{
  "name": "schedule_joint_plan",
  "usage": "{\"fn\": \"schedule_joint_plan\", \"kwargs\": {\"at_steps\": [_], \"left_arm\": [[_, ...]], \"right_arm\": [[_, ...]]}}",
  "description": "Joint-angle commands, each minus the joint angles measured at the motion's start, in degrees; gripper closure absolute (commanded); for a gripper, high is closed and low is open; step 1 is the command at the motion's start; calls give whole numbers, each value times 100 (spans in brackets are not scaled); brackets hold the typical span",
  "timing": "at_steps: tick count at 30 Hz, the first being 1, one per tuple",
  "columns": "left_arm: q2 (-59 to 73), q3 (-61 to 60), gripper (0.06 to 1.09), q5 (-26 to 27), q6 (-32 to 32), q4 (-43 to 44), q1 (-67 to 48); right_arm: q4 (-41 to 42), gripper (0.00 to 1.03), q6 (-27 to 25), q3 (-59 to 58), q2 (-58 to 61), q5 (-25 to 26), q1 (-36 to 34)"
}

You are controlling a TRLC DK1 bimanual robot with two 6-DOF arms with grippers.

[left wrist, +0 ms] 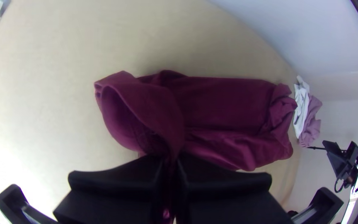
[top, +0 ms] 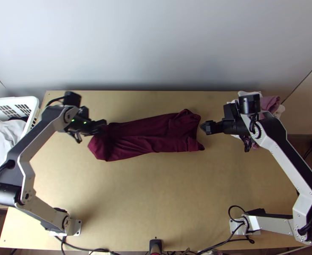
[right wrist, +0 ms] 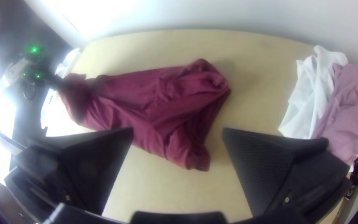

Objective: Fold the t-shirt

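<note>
The dark red t-shirt (top: 151,136) lies across the table as a long, narrow, wrinkled strip, its right end rumpled. At its left end my left gripper (top: 101,126) has a part of the cloth pinched; in the left wrist view the left gripper (left wrist: 170,166) is shut on a raised fold, and the shirt (left wrist: 228,103) stretches away from it. Just off the shirt's right end is my right gripper (top: 207,127). In the right wrist view the right gripper (right wrist: 178,137) stands open, with the shirt (right wrist: 146,103) beyond its fingers.
White and pink cloths (top: 270,104) lie in a pile at the table's back right, beneath the right arm. A white basket (top: 33,111) with white cloth stands off the left edge. A wall rises behind the table, and cables run along its near edge (top: 126,248).
</note>
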Motion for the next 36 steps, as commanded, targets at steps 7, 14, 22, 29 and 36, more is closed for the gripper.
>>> {"fn": "schedule_joint_plan", "kwargs": {"at_steps": [7, 14, 22, 29, 36], "left_arm": [[880, 1572, 105, -600, -518, -497, -1413], [1601, 2495, 105, -767, -826, -682, -2133], [2524, 3655, 105, -951, -1063, -787, -2678], [3113, 4481, 105, -969, -1186, -813, -2889], [3482, 5167, 105, -969, -1274, -172, -3100]], "right_arm": [[164, 4, -26, -335, -152, -71, -82], [358, 4, 26, -643, -389, -212, -205], [578, 4, 26, -1170, -644, -273, -302], [621, 4, 35, -1381, -785, -343, -354], [736, 4, 26, -1548, -855, -379, -390]]}}
